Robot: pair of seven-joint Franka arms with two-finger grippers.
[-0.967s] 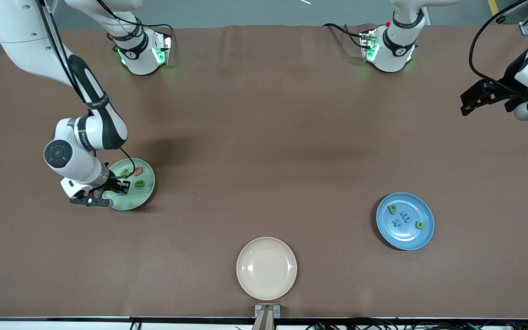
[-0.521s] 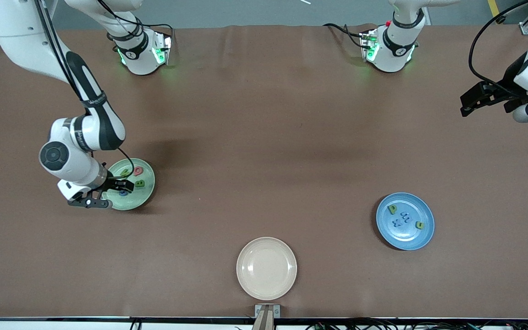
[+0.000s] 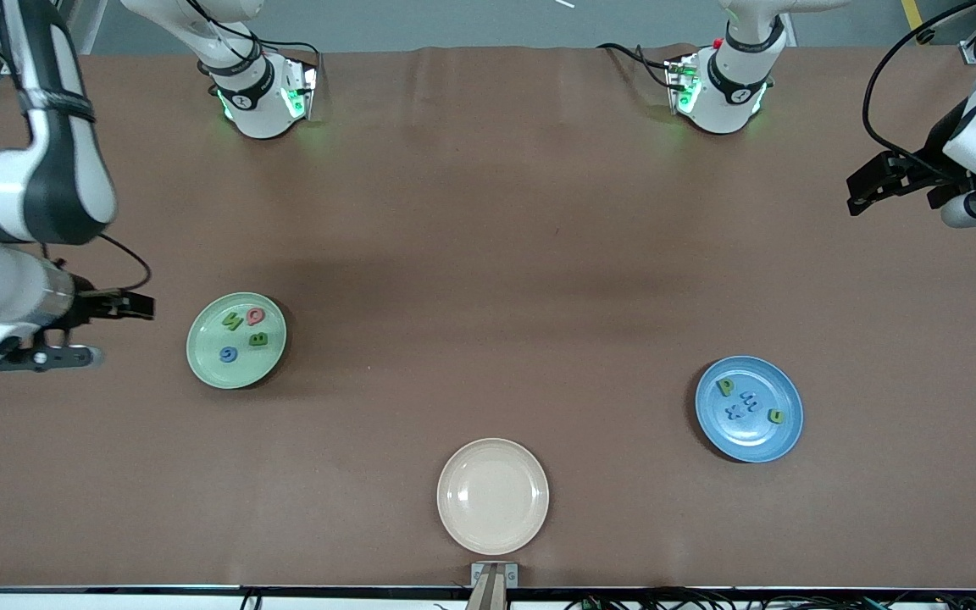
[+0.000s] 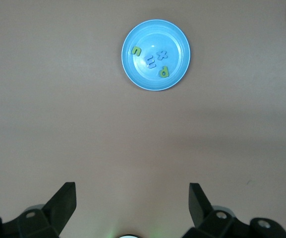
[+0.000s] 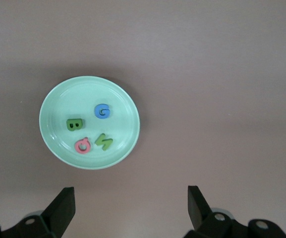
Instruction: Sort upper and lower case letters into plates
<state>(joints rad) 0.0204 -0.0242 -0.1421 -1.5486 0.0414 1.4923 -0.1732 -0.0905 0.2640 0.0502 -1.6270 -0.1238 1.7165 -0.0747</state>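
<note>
The beige plate (image 3: 492, 496) sits at the table edge nearest the front camera, midway between the arms' ends, and holds nothing. The mint green plate (image 3: 236, 340) lies farther from the camera than the beige plate, toward the right arm's end, carrying a blue G (image 5: 101, 111), a dark green B (image 5: 74, 123), a pink letter (image 5: 83, 145) and a light green letter (image 5: 104, 142). The blue plate (image 3: 748, 408) lies toward the left arm's end from the beige plate, holding small green and blue letters. The right gripper (image 3: 107, 326) hangs over bare table beside the mint green plate, fingers spread and empty. The left gripper (image 3: 878, 182) waits over the table's left-arm end, fingers apart, holding nothing
</note>
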